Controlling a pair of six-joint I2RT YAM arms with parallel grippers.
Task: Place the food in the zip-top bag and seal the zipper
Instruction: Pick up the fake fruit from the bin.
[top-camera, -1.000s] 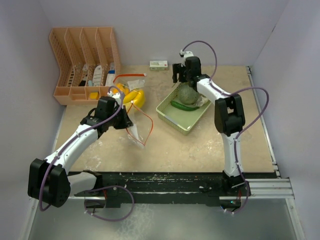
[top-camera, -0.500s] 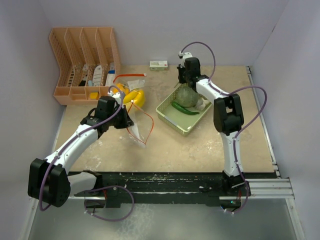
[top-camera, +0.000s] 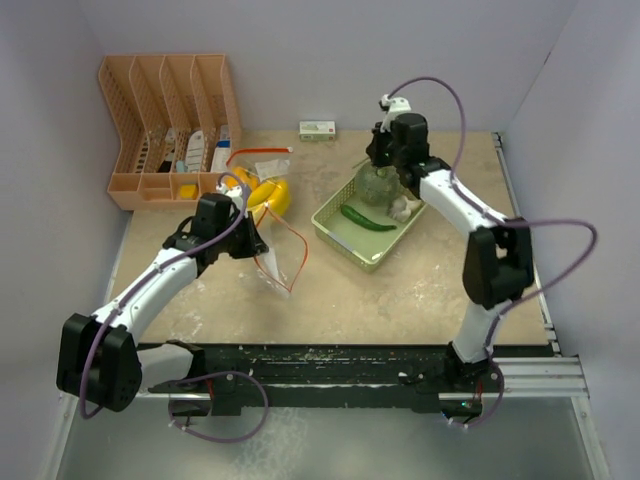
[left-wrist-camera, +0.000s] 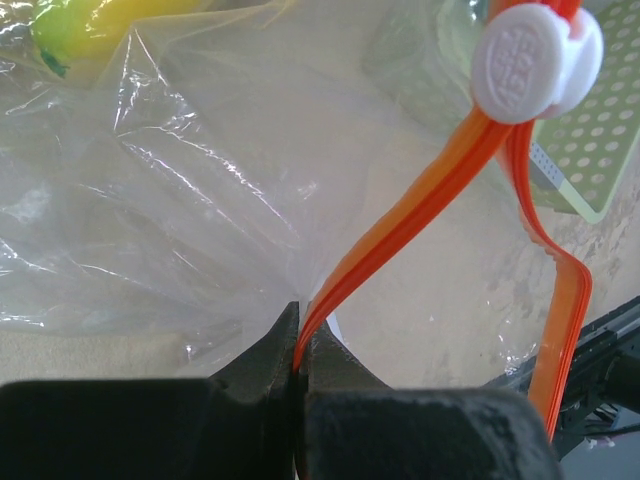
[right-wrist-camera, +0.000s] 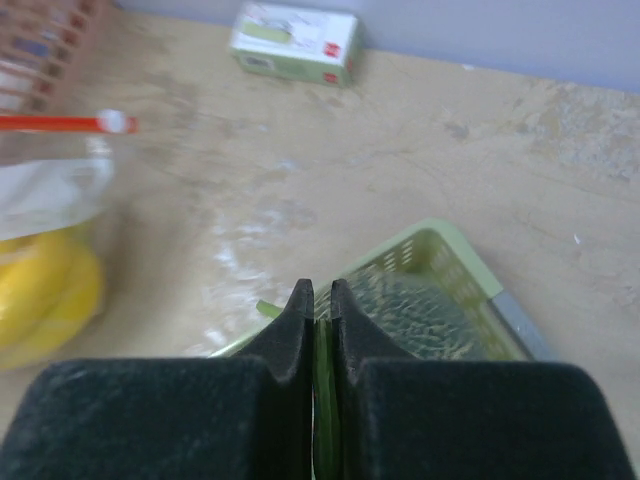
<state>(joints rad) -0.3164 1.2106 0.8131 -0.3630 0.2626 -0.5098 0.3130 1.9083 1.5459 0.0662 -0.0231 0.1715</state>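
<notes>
Pinching the zipper strip (left-wrist-camera: 400, 220) in the left claw (left-wrist-camera: 298, 352), clamped tight on the orange band. Just past it, thin clear bag (left-wrist-camera: 170, 190) sagging open, with a white slider (left-wrist-camera: 533, 62) at the far end of the strip. Bananas (top-camera: 268, 192) at the bag's far-left side, apparently under the film.

Right claw (right-wrist-camera: 317, 290) closed to a slit, with a green sliver in the gap; cannot tell whether gripping anything. Hovering at the far end of the basket (top-camera: 345, 243), right over the melon (top-camera: 374, 188). Cucumber (top-camera: 368, 217) and small white piece (top-camera: 404, 208) beside it, inside the basket.

Probably light hollow plastic, hard and slick.
- **Melon:** round and wide, so open fully and take it across the middle from above.
- **Cucumber:** grab across the midsection.
- **Bag:** floppy film, so hold only by the stiff strip.
</notes>
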